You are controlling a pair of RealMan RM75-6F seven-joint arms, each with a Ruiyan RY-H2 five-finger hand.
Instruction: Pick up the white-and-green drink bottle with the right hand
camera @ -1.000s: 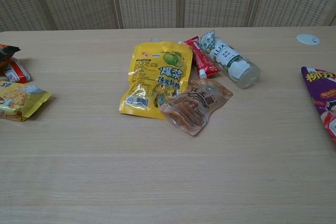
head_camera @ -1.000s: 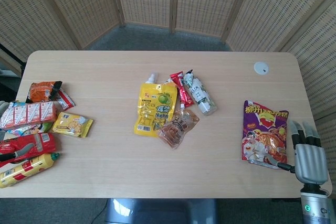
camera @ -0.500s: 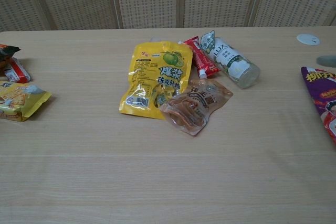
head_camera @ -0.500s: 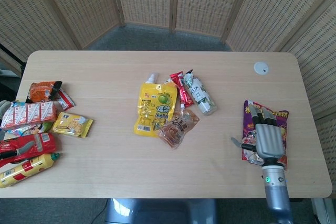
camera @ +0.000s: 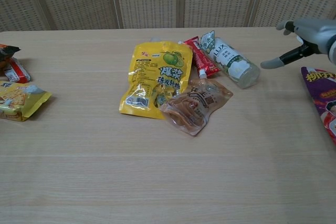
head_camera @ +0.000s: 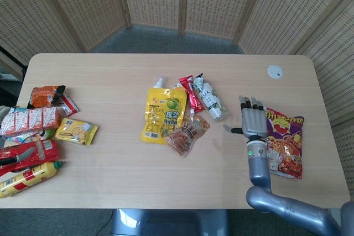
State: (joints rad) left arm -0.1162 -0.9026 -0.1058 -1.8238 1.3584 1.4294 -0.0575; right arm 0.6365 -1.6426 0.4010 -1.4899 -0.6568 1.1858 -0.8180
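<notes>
1. Bottle (head_camera: 211, 101) lies on its side mid-surface, toward the far edge, touching the red sachet (head_camera: 191, 93) in the snack pile.
2. Right hand (head_camera: 253, 122) hovers just right of it, fingers spread, holding nothing, thumb out toward the bottle, likely lined up for a side grasp.
3. Left hand partly visible at the far left edge.

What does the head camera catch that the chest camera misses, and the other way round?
Only the head view shows the table's far left snack pile, including a yellow sauce bottle, and the whole purple snack bag. The chest view alone adds nothing new, just a closer, lower look. Both show the white-and-green drink bottle lying beside the yellow pouch, and the right hand open, not touching the bottle.
</notes>
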